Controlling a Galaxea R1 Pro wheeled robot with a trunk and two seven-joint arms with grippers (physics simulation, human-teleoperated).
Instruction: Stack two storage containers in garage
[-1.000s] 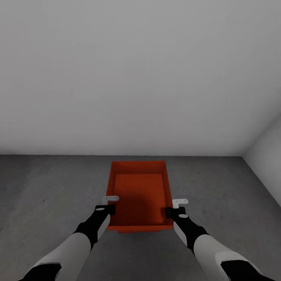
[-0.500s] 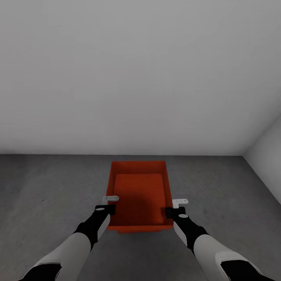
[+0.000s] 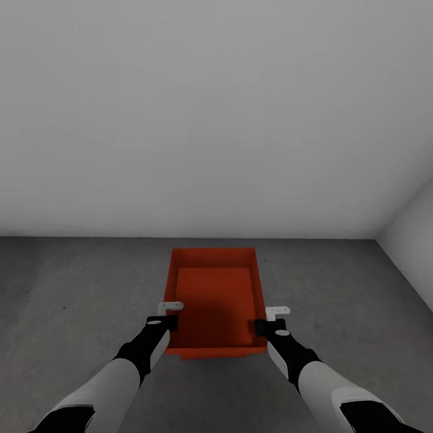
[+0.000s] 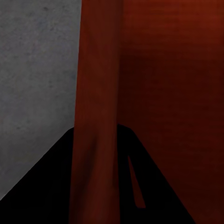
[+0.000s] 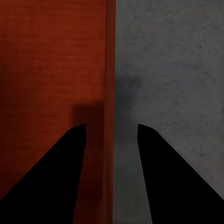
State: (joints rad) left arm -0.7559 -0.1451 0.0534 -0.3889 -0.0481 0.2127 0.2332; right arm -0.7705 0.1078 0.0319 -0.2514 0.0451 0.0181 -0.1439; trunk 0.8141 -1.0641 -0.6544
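Note:
An orange-red storage container (image 3: 213, 294) stands lengthwise in front of me, low over the dark grey garage floor (image 3: 72, 288). A narrow orange strip shows under its near edge, and I cannot tell what it belongs to. My left gripper (image 3: 171, 319) is at the container's left wall near the front corner. In the left wrist view that wall (image 4: 95, 93) fills the gap between the fingers, so the left gripper (image 4: 96, 127) is shut on it. My right gripper (image 3: 264, 322) straddles the right wall (image 5: 109, 60). In the right wrist view the right gripper (image 5: 111, 125) stands open, with room on both sides of the thin wall.
A plain white-grey wall (image 3: 216, 120) rises just beyond the container. A second wall (image 3: 415, 252) meets it in a corner at the right. Concrete floor spreads to either side of the container.

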